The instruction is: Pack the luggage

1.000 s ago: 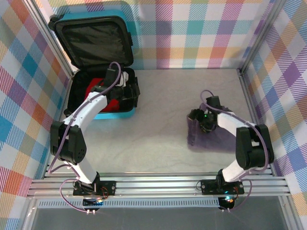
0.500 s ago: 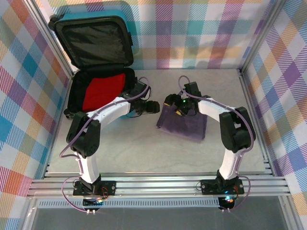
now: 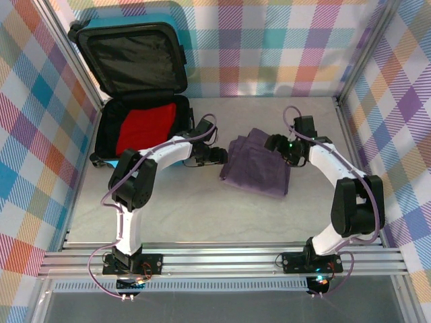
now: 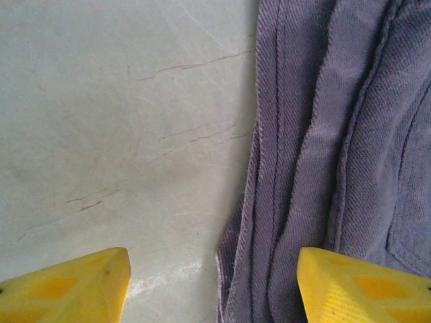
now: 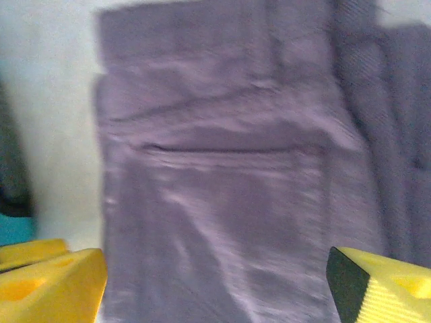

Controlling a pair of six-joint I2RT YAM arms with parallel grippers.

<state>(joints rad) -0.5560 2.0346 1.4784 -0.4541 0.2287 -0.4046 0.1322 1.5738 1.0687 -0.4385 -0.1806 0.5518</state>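
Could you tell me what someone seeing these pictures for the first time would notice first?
The open turquoise luggage at the back left of the table, with a red folded garment lying in its lower half, stands out most. Next comes the purple folded garment mid-table, with the left arm's fingers open at its left edge and the right arm's fingers open above it.

Left hand (image 3: 221, 155) moved from luggage (image 3: 133, 62) to purple garment (image 3: 259, 171); garment shifted left.
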